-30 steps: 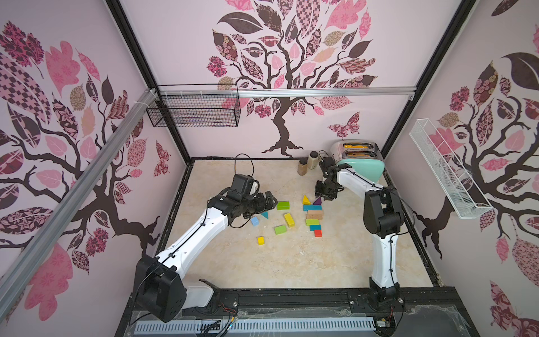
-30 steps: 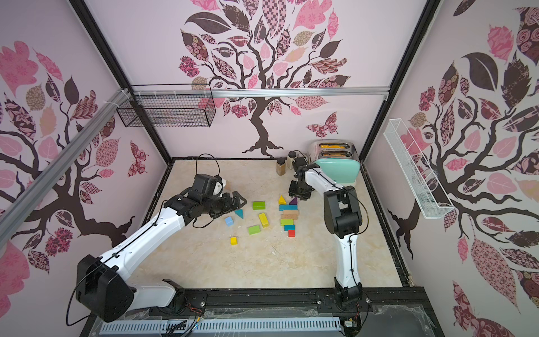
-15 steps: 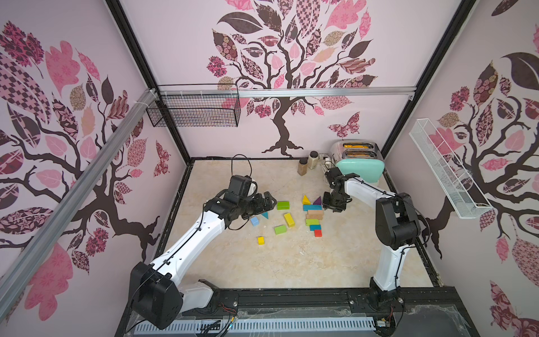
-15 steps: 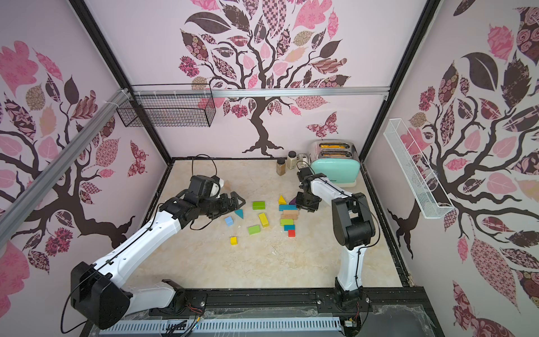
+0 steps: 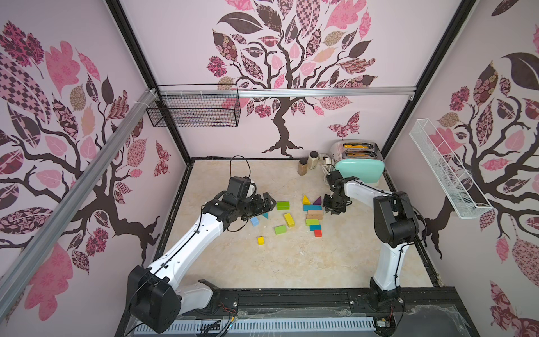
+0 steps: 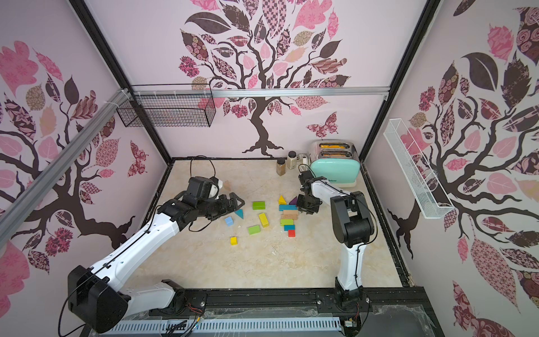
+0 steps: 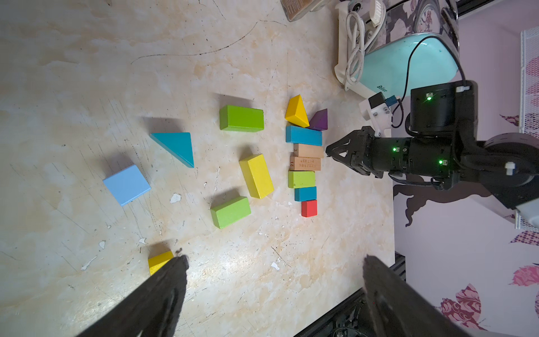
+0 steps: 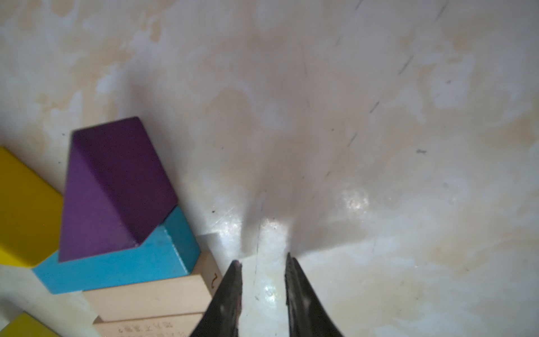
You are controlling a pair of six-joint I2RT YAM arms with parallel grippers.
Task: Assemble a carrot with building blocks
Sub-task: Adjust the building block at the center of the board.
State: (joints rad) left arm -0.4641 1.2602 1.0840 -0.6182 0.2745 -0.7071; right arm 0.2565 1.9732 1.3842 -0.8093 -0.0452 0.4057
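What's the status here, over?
Left gripper wide open, empty, near loose blocks. Right gripper barely open, empty, by the tan blocks in the column. Column lies flat, red cube to wedges. Toaster, jars at the back, out of the way.

— The plain tan rectangular block [image 8: 145, 294] beside the purple painted wedge [image 8: 116, 186]?
— Bare, smooth wood. The wedge's paint looks dull. The beige marbled tabletop [image 8: 379, 146] under it is shiny and scratched.

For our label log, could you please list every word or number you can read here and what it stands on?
"2": on the far tan block.
"21": on the near tan block; its engraved line is too small to read.
Toaster brand: too blurred to read.
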